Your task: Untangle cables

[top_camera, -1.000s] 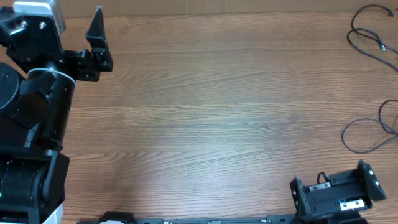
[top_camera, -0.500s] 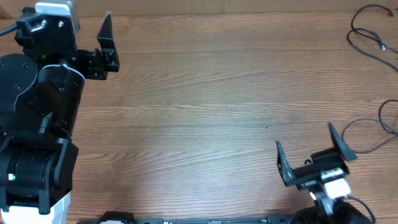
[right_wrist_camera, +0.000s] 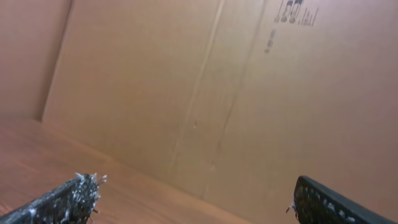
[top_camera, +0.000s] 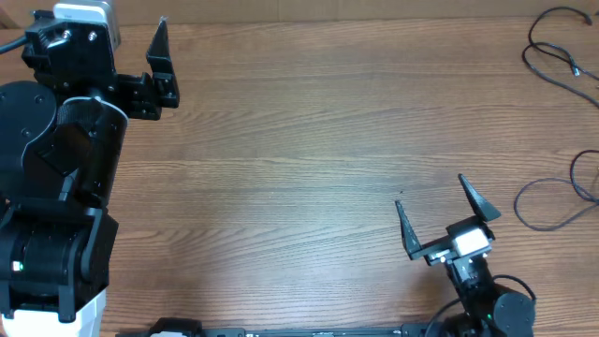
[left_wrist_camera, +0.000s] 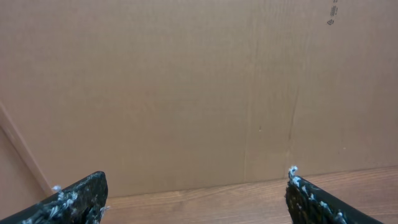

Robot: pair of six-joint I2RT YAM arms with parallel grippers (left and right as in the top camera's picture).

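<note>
Gaping wide — two tools [top_camera: 432,198] [left_wrist_camera: 196,186], two cables [top_camera: 574,65] [top_camera: 543,227]

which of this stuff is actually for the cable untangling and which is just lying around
For the job: upper cable, lower cable, left claw (open), right claw (open).
Just there: wooden table, cardboard wall.

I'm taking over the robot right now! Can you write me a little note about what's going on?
Left gripper: open, empty, at the far left of the table.
Right gripper: open, empty, over the near right part.
Cables: one cable in the far right corner, the other cable along the right edge; both run out of view.
Done: in view they lie apart, neither held.
Left: check past the right edge for any remaining tangle.
</note>
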